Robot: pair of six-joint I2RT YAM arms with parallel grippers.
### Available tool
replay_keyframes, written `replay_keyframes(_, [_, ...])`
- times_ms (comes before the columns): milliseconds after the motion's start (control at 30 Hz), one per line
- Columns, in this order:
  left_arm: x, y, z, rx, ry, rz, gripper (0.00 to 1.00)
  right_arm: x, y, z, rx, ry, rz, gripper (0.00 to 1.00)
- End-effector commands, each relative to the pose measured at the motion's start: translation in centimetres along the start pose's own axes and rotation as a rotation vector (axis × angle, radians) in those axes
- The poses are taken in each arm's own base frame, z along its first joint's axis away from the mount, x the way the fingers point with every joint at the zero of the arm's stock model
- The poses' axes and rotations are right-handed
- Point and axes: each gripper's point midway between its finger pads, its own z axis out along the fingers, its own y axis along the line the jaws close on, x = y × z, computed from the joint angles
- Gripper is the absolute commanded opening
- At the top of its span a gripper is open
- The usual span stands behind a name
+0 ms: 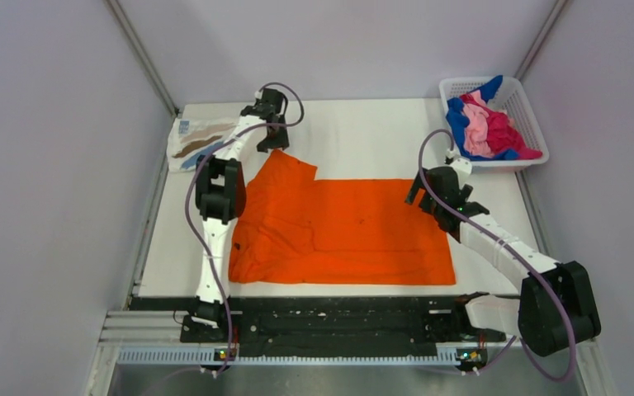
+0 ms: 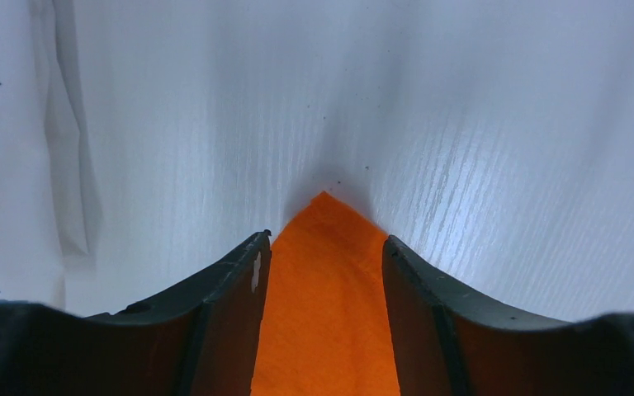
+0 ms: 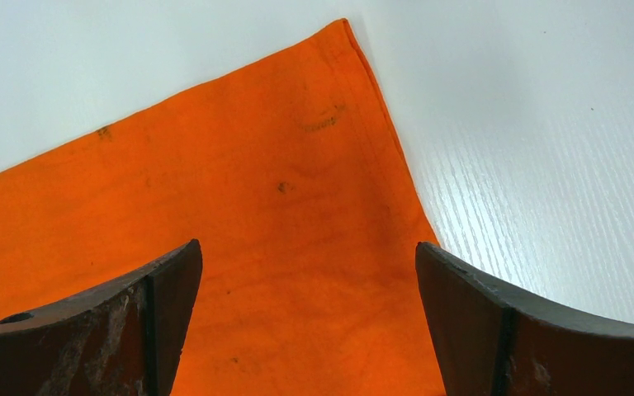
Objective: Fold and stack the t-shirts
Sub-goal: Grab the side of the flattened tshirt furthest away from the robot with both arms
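Orange shirt (image 1: 355, 231) is already partly folded, its near hem by the table (image 1: 363, 132) front edge, so a later fold is judged in hand. Right gripper (image 3: 309, 247) is held wide open over its far right corner. Left gripper (image 2: 326, 239) is set half-open astride its far left corner, not yet pinched. Both corners need clamping, then drawing toward the near hem. Bare table is left beyond the shirt. A streaked shirt (image 1: 198, 140) lies far left of it and a basket (image 1: 537, 124) far right.

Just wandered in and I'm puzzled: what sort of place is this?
Probably a robot test booth for laundry folding: plain walls around a white table, two arms bolted at its edge, an orange shirt partly folded, a basket of more shirts.
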Motion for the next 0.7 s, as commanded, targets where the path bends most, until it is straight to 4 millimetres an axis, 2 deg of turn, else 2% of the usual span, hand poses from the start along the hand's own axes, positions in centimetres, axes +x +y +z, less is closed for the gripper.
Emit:
replay_keyframes(0, [0.0,0.1,1.0,-0.010,-0.007,-0.002,0.55,-1.6,1.0,-0.1,-0.027,-0.032,0.008,0.99])
replay_keyframes(167, [0.9,0.2,1.3,-0.012,0.017,0.002,0.48,-1.6,0.8,-0.3,-0.020,-0.037,0.011,0.99])
replay_keyframes(367, [2.1,-0.4,0.8,0.039,0.042,-0.007,0.37,-2.1,0.4,-0.1,0.010,-0.055,0.014,0.99])
replay_keyframes(533, [1.9,-0.5,0.2,0.054,0.029,-0.013,0.12,-3.0,0.1,0.5,0.039,-0.067,0.016,0.99])
replay_keyframes(667, [1.1,-0.4,-0.5,0.051,0.005,-0.007,0.04,-4.0,0.0,1.9,0.078,-0.070,0.001,0.99])
